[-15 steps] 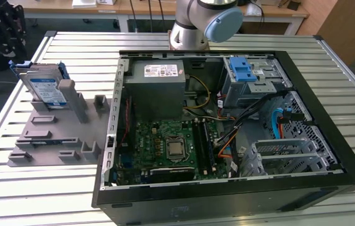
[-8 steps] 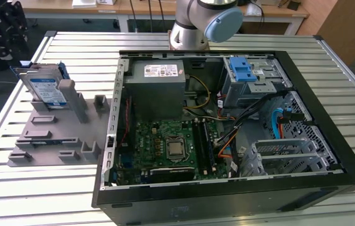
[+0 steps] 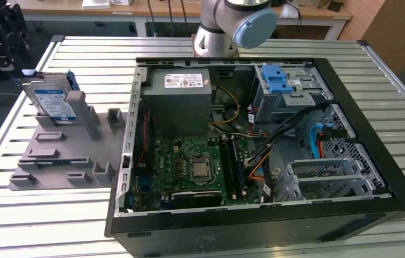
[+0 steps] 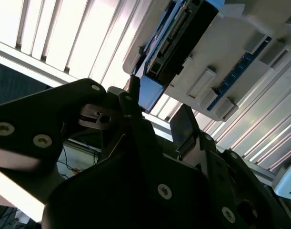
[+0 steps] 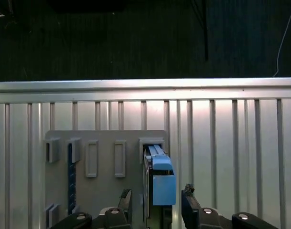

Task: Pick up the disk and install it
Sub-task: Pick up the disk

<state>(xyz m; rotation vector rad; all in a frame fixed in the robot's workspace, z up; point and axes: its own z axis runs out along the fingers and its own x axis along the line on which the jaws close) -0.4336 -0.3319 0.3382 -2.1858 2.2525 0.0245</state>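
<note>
The disk [image 3: 53,102] stands on edge in a slot at the far end of a grey holder plate [image 3: 59,156], at the exterior view's left. It is silver with a blue-and-white label and a blue carrier. In the first wrist view the disk [image 5: 157,179] shows edge-on, in line with my gripper [image 5: 157,198], and one black finger [image 5: 125,199] appears on each side of it. The gripper is open and holds nothing. In the second wrist view the gripper [image 4: 157,112] stands a short way off the disk [image 4: 176,43], apart from it.
An open black computer case [image 3: 260,59] lies on the slatted metal table [image 3: 80,48]. Inside are a grey metal cage with a blue latch [image 3: 281,80], a grey box [image 3: 181,97], a motherboard [image 3: 195,166] and cables. The arm's base [image 3: 224,27] stands behind the case.
</note>
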